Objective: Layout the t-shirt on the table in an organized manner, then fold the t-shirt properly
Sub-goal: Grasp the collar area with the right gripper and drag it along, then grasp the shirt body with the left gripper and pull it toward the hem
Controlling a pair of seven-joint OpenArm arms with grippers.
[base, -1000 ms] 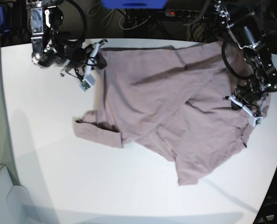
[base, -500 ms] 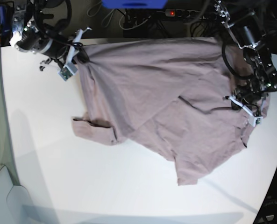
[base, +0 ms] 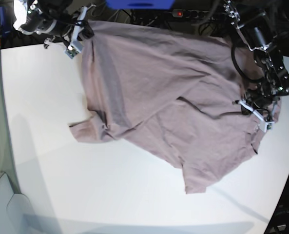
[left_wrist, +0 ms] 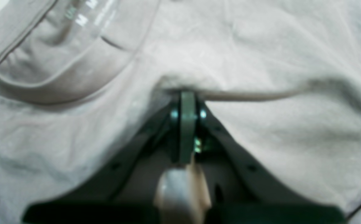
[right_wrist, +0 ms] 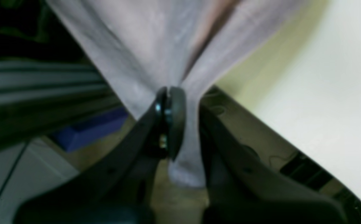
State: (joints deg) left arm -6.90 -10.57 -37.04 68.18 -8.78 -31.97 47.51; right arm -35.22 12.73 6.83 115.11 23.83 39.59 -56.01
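Fabric is stretching out now: the right gripper point(base: 81, 30), clamped on a corner of the t-shirt point(base: 173, 97), has swung up and back from beside the shirt to the far edge of the table point(base: 37, 122), pulling that corner with it. The panel that lay doubled over has opened toward the back edge. The left gripper point(base: 254, 108) stays put, pinched shut on a fold of cloth just beside the ribbed collar point(left_wrist: 43, 84), anchoring the other side. The shirt spans from the table's far edge well into the near half, one sleeve point(base: 88, 131) still bunched and the lower hem skewed, so the layout looks only partly done; folding has not begun.
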